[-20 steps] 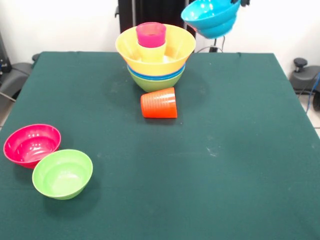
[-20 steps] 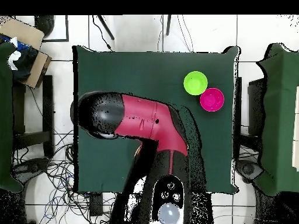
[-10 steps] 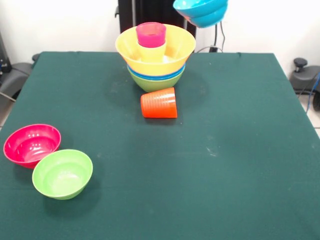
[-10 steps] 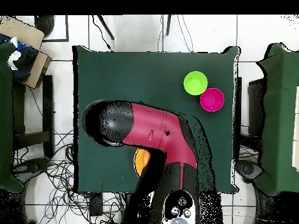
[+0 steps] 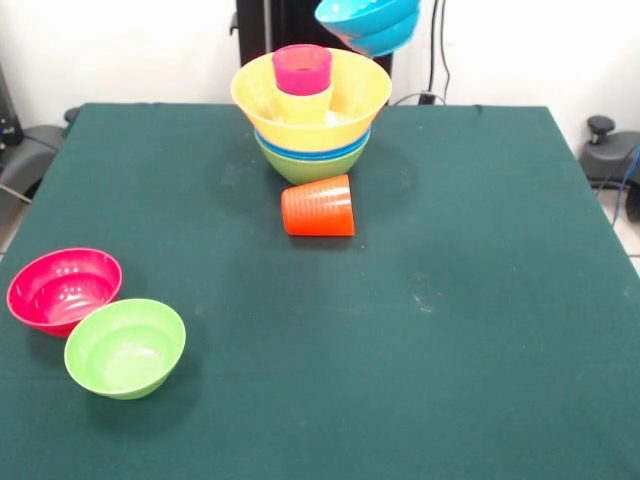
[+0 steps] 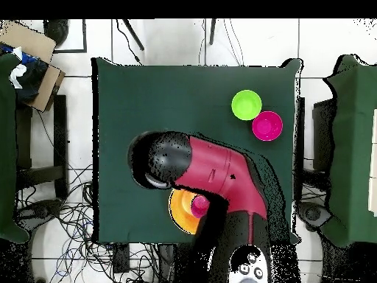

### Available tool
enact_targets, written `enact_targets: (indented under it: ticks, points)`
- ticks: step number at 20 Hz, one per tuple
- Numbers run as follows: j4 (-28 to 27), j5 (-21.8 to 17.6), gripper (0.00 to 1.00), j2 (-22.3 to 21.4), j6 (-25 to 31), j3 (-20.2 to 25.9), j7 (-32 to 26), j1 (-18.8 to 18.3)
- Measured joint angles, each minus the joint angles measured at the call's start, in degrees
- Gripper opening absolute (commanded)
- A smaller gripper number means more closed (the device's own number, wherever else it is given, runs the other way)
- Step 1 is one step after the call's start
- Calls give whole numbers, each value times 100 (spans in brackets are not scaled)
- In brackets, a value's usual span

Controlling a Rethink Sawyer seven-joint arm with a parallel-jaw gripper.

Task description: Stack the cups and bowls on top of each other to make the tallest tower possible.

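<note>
While the light-blue bowl (image 5: pixel 368 22) hangs tilted in the air at the top edge of the front view, above and to the right of the tower (image 5: pixel 311 112), what carries it is cut off by the frame. The gripper's fingers are closed on the bowl.

Tower stands at the far middle of the bench (image 5: pixel 450 300): green bowl (image 5: pixel 312 167) lowest, blue rims (image 5: pixel 315 152) above it, wide orange-yellow bowl (image 5: pixel 345 100) on top. Inside that bowl a yellow cup (image 5: pixel 304 105) stands upright, and a pink-red cup (image 5: pixel 302 68) sits nested in it, rim up.

Ribbed orange-red cup (image 5: pixel 318 206) lies on its side on the bench just in front of the tower, close to the green bowl, mouth toward the right; contact can't be judged.

Near left corner in the front view: pink-red bowl (image 5: pixel 64 289) and light-green bowl (image 5: pixel 125 346), both upright, rims touching, well apart from the tower.

Overhead view: red and black arm (image 6: pixel 199 173) reaches over the bench and covers most of the tower; only part of the orange-yellow bowl and the pink-red cup show beside it. The two small bowls sit clear of the arm.
</note>
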Motion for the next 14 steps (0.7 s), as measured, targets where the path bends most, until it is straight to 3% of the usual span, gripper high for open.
enact_targets:
  ticks: [14]
  points:
    - [574,2,0,-91,-265,180,0,-292]
